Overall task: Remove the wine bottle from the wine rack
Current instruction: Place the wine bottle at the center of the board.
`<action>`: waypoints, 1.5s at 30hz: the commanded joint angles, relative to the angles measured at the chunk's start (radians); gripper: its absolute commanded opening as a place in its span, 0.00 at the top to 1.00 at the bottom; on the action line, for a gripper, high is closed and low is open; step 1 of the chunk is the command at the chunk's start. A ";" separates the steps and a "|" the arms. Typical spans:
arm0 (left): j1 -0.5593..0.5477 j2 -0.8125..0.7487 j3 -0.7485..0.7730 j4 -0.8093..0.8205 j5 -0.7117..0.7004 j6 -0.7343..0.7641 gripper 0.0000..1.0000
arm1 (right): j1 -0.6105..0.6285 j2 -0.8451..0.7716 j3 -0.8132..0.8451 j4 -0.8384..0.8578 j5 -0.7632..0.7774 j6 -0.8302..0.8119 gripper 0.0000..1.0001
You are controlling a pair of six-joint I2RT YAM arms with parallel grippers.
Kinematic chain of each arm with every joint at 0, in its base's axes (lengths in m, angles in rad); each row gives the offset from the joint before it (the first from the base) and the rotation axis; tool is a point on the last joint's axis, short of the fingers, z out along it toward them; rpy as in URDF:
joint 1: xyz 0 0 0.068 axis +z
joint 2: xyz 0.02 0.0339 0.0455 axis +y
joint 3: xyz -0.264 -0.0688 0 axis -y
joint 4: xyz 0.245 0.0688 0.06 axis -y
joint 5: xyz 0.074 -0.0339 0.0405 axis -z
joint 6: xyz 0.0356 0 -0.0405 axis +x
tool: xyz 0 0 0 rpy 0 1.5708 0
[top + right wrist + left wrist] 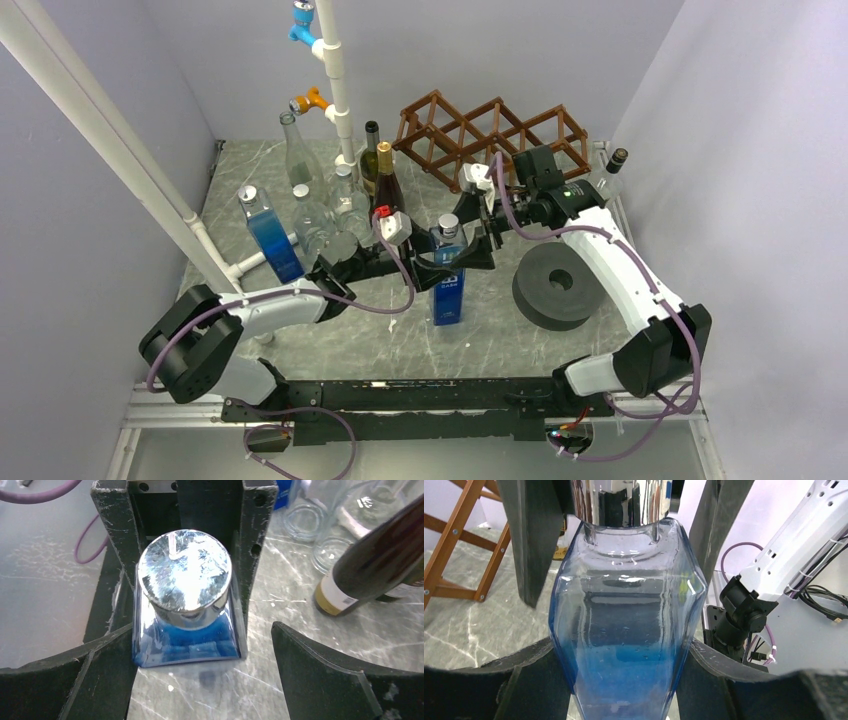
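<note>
Step in hand: the extraction looks done, and this reads as the set-down or hand-over stage.

Task object: the blue-tinted, square-shouldered glass wine bottle with a mirror-silver cap (449, 285) is off the rack. It is held upright over the middle of the grey marble-patterned counter (340, 340), and its base is in the air, above the surface. The brown wooden lattice wine rack (490, 130) sits at the back, well apart from the wine bottle. No bottle is visible in its diamond cells.

Left claw (623, 644): partly closed on the wine bottle, with both pads pressed against the glass sides below the shoulder. It holds the wine bottle.

Right claw (204, 630): spread wide and holding nothing. It hangs over the cap with a finger on either side, and neither finger touches the glass.

Surroundings: a cluster of clear glass bottles (300, 165) and dark green-brown wine bottles (385, 178) stands just behind and to the left. A second blue square bottle (270, 235) is farther left, and a dark grey foam ring (558, 285) lies to the right.

Next move (judgement):
- Once the wine bottle has other support, the left claw needs to open squarely and back out low and straight, with no sideways drag on a tall, narrow bottle.
- The right claw should lift clear of the cap first, or close on the neck to steady it.
- The withdrawal path must avoid the bottle cluster behind.
</note>
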 commanded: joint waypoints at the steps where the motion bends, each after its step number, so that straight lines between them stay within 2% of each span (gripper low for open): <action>1: -0.006 -0.014 0.104 0.212 0.037 -0.015 1.00 | 0.017 0.010 0.030 -0.050 -0.095 -0.051 0.03; 10: -0.005 0.011 0.117 0.213 0.049 -0.020 1.00 | 0.017 0.000 0.034 -0.063 -0.145 -0.051 0.20; 13: -0.005 0.016 0.117 0.217 0.053 -0.024 1.00 | 0.017 0.003 0.044 -0.066 -0.158 -0.045 0.30; 17: -0.004 0.013 0.114 0.213 0.048 -0.019 1.00 | 0.017 0.010 0.043 -0.068 -0.159 -0.043 0.54; 22: -0.005 0.012 0.116 0.202 0.034 -0.014 1.00 | 0.017 0.022 0.074 -0.107 -0.138 -0.051 0.97; 23: -0.005 0.011 0.116 0.196 0.029 -0.015 1.00 | 0.016 0.019 0.080 -0.103 -0.125 -0.042 1.00; 27: -0.005 0.001 0.099 0.178 -0.020 -0.028 0.48 | 0.001 -0.011 0.101 -0.121 -0.090 -0.068 1.00; 29: -0.005 -0.011 0.079 0.182 -0.043 -0.032 0.30 | -0.019 -0.034 0.086 -0.090 -0.088 -0.048 1.00; 31: -0.005 -0.024 0.056 0.185 -0.065 -0.032 0.19 | -0.039 -0.056 0.064 -0.052 -0.090 -0.021 1.00; 37: -0.005 -0.087 0.003 0.118 -0.113 0.012 0.05 | -0.121 -0.084 0.036 0.014 -0.096 0.031 1.00; 45: 0.002 -0.208 -0.039 -0.119 -0.181 0.094 0.01 | -0.218 -0.116 -0.002 0.142 -0.058 0.134 1.00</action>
